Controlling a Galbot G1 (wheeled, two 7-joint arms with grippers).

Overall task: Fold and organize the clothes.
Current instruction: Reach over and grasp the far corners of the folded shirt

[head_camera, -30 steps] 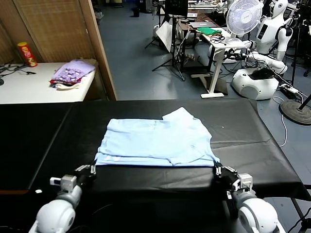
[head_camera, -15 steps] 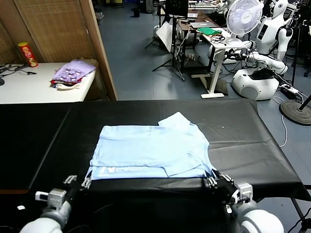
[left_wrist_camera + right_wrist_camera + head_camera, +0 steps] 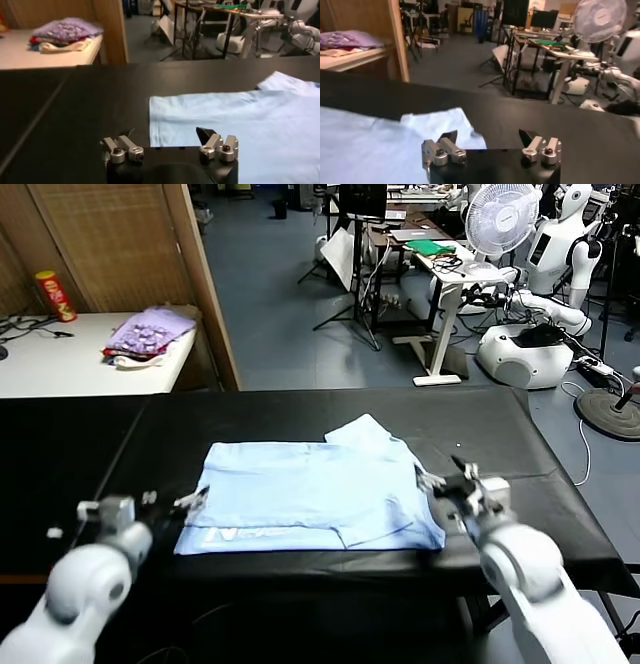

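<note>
Near the table's (image 3: 560, 514) front edge the left gripper (image 3: 190, 502) and right gripper (image 3: 432, 482) hang wide, holding nothing, flanking the T-shirt (image 3: 310, 494); it lies folded mid-table; beyond, a purple cloth pile (image 3: 150, 334).

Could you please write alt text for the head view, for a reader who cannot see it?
A pale blue T-shirt lies partly folded on a black table, white lettering at its near edge. The open left gripper and open right gripper flank it, holding nothing.
</note>
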